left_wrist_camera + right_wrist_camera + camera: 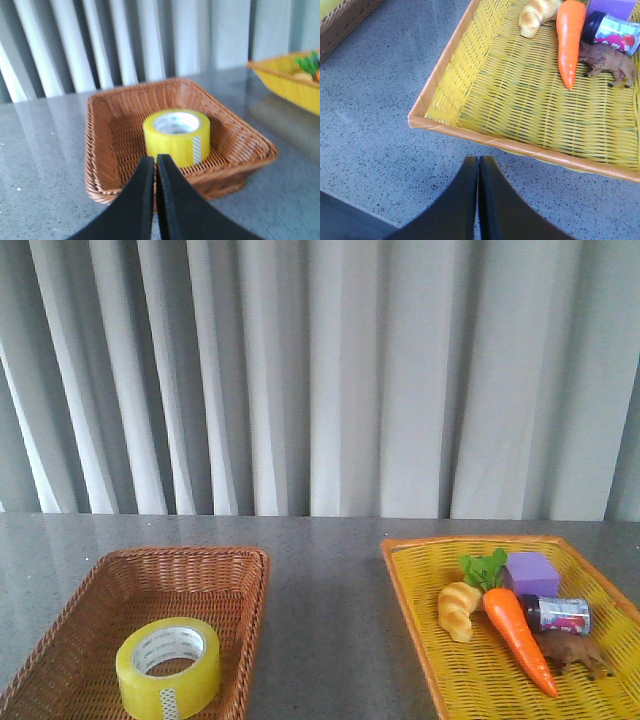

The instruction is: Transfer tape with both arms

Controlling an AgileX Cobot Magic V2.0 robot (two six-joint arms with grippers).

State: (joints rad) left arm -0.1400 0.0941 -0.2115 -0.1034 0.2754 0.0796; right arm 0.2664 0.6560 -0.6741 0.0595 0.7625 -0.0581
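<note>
Lying flat in the brown basket point(60, 640), hole upward, the tape point(168, 666) is easy to take from above or by its wall. The left gripper point(156, 165) is closed and empty, and it points at the roll from outside the basket's near rim, so I judge that this arm will pick first. The right gripper point(479, 165) is also closed, holding nothing, above the grey table point(380, 125) just beside the yellow tray point(470, 135). The tray holds a carrot point(568, 40) and toys at its far end; its near part is bare, probably where the tape should go.
</note>
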